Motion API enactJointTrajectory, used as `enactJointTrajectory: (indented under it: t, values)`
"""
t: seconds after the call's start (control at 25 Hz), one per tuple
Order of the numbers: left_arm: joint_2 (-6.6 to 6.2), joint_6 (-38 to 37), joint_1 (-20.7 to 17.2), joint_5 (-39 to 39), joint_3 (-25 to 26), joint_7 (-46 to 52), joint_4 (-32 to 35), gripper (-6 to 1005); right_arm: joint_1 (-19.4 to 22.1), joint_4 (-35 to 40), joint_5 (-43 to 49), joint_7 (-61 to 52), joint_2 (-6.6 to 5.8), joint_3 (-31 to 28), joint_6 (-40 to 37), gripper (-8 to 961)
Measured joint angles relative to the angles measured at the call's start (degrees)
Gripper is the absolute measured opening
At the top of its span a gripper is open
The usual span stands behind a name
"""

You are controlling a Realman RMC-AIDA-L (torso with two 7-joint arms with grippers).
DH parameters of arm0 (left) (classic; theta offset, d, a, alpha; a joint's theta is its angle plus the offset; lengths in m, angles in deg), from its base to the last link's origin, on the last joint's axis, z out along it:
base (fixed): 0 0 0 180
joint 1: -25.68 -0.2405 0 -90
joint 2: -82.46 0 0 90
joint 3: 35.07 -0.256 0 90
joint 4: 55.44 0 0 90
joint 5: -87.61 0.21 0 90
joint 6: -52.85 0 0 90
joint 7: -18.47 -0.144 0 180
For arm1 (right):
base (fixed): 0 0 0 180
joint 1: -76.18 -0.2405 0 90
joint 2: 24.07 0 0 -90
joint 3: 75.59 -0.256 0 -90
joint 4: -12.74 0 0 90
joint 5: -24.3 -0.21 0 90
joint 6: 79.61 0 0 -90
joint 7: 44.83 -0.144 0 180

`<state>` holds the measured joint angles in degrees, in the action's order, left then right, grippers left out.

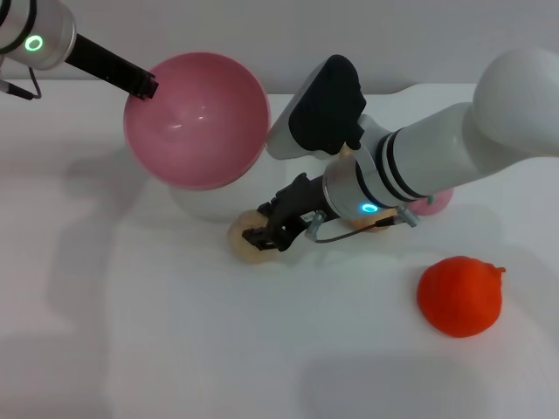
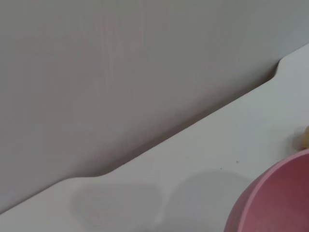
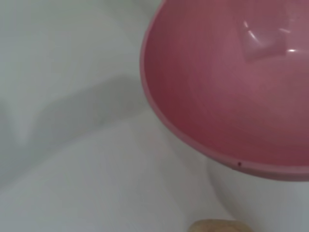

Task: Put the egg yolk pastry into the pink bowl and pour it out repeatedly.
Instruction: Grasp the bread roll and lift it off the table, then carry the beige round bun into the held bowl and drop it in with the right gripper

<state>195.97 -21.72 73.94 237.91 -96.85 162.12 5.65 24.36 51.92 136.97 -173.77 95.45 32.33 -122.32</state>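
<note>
The pink bowl (image 1: 196, 118) is lifted off the table at the back left and tilted, its empty inside facing me. My left gripper (image 1: 144, 85) is shut on its rim. The bowl also shows in the left wrist view (image 2: 275, 200) and the right wrist view (image 3: 231, 82). The egg yolk pastry (image 1: 244, 242) lies on the white table in front of the bowl. My right gripper (image 1: 272, 229) is down at the pastry, partly covering it. A sliver of the pastry shows in the right wrist view (image 3: 217, 226).
A white round object (image 1: 205, 205) sits under the bowl. A red-orange lumpy ball (image 1: 460, 295) lies at the front right. A pink ball (image 1: 434, 203) and a golden-brown piece (image 1: 377, 226) are mostly hidden behind my right arm. A grey wall (image 2: 120, 72) backs the table.
</note>
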Motion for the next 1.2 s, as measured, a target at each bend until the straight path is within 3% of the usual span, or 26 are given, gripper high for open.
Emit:
enactJointTrajectory:
  t: [0.24,0.4,0.72,0.92,1.04,1.2]
  values:
    - [-0.33,0.3,-0.3,0.0,0.0,-0.1,0.1,42,0.3,1.5,0.0,0.0,-0.16,-0.3,-1.2,393]
    - [-0.48,0.4,-0.5,0.0,0.1,-0.1,0.1,42,1.9,5.9,0.3,0.0,-0.49,-2.8,-7.9,359]
    - [-0.89,0.4,-0.9,0.0,0.7,-0.1,-0.3,41,11.2,28.7,5.4,0.0,-0.84,-14.3,-30.5,320]
    - [-0.91,-0.3,-0.9,0.0,0.7,0.0,-0.5,41,16.1,44.0,4.8,0.0,-0.83,-22.1,-39.6,294]
    - [-0.91,-0.3,-0.9,0.0,0.7,0.0,-0.5,41,18.1,50.4,2.5,0.9,-0.73,-28.2,-40.7,266]
    - [0.01,-1.6,-0.7,0.0,0.1,-0.1,-0.3,41,19.1,51.3,-0.5,3.5,-0.7,-32.8,-36.7,229]
